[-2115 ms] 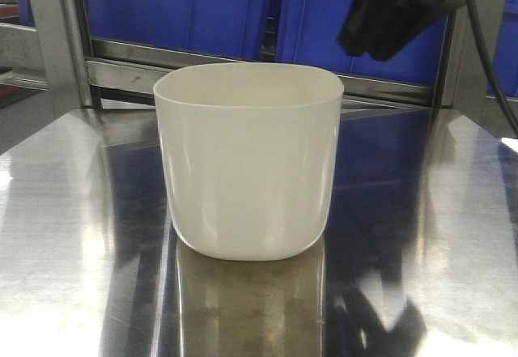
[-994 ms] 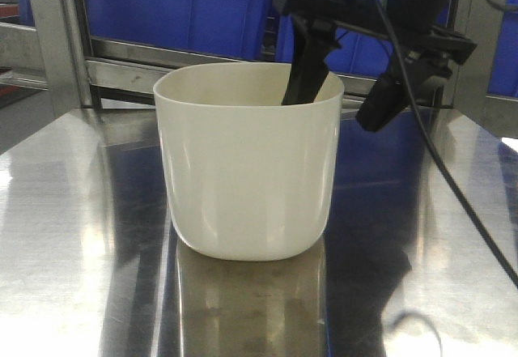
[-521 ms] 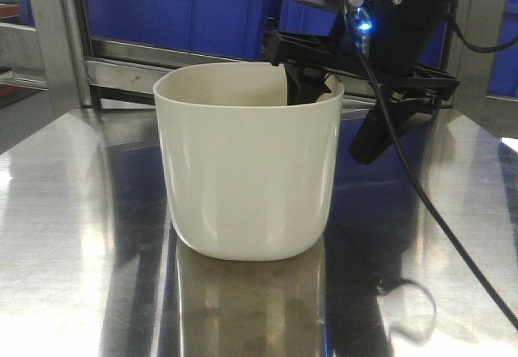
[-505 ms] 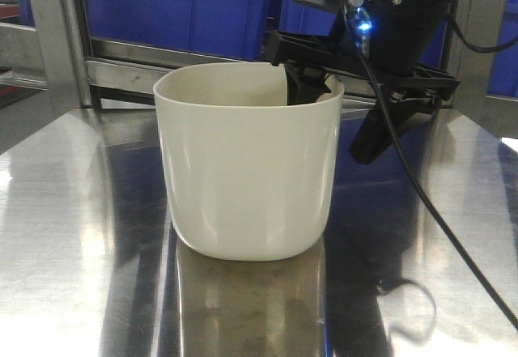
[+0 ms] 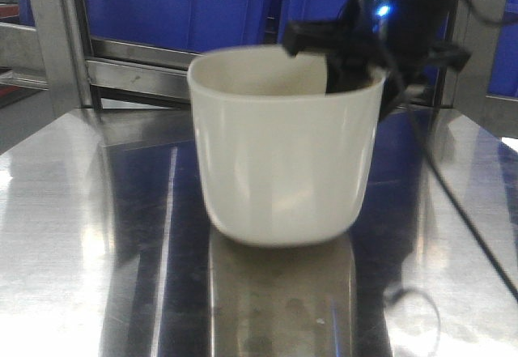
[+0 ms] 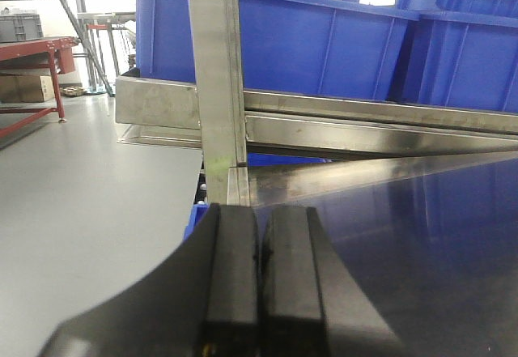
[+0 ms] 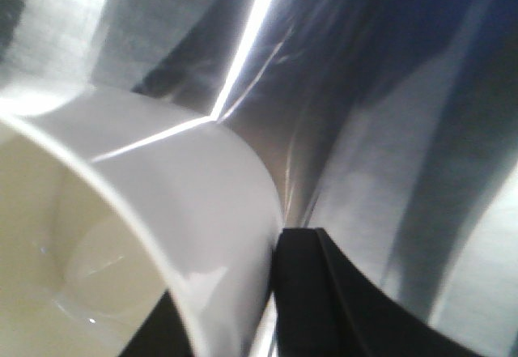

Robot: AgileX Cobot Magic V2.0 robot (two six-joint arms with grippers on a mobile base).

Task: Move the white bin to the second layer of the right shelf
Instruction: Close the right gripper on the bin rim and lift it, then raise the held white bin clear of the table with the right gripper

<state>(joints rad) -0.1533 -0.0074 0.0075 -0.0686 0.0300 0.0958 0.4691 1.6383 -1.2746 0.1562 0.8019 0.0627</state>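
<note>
The white bin [image 5: 283,155] is a cream tub over the shiny steel tabletop [image 5: 73,211], motion-blurred and slightly tilted. My right gripper [image 5: 356,65] comes down on its far right rim, one finger inside and one outside. In the right wrist view the outer black finger [image 7: 316,292] presses the bin wall [image 7: 186,187], with the right gripper [image 7: 235,272] shut on that wall. My left gripper [image 6: 261,219] is shut with nothing in it, at the table's left edge. I cannot pick out the right shelf second layer in these views.
A steel rack rail [image 5: 129,70] runs behind the table, with blue crates [image 5: 186,5] on it. An upright steel post [image 6: 217,90] stands close in front of the left gripper. A black cable [image 5: 453,203] hangs from the right arm over the table's right side.
The right gripper came down over the bin's far right rim and shut on the wall. The bin has since shifted right and looks slightly higher.
</note>
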